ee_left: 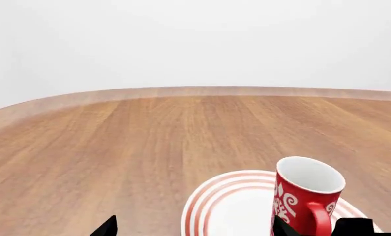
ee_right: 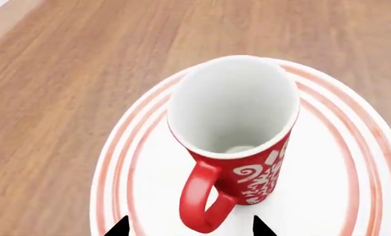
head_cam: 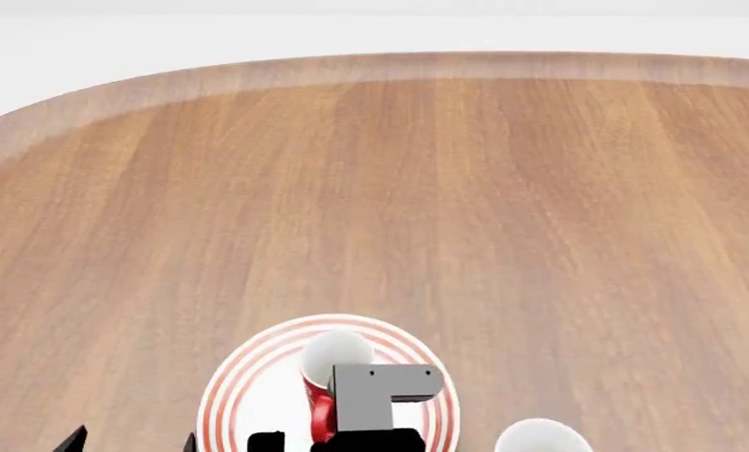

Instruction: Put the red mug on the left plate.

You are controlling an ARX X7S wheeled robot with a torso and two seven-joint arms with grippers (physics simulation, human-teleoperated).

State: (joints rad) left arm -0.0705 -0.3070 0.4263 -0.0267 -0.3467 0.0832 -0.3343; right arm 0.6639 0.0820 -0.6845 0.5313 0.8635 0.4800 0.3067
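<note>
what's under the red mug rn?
The red mug stands upright on the left plate, inside its red rings. The wooden table lies below that. The mug hides the patch of plate under its base.
</note>
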